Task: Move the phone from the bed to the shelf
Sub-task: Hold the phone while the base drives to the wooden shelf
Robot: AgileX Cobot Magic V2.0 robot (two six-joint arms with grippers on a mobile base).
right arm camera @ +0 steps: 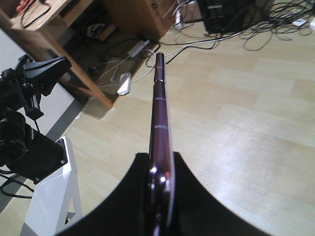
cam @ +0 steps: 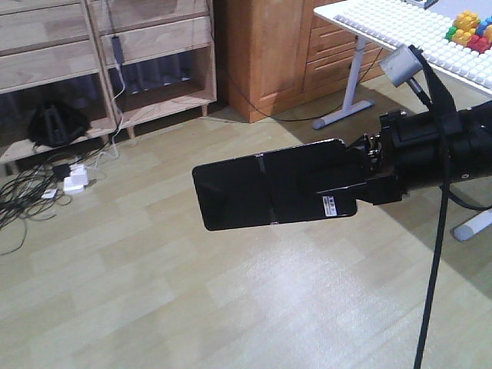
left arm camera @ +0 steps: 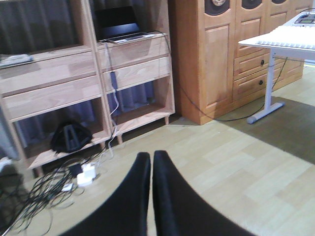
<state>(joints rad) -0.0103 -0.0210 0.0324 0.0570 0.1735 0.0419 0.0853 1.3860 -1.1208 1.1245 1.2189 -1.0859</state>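
Phone | right jaws clamped on one end | left jaws together, empty

In the front view the phone hangs mid-frame over the floor, clamped at its 3 o'clock end in the right claw. Behind it the shelf stands at 10 to 11 o'clock, a cabinet at 12, and a tabletop carrying blocks at 1 o'clock. Cables lie on the floor at 9 o'clock, just before the shelf.
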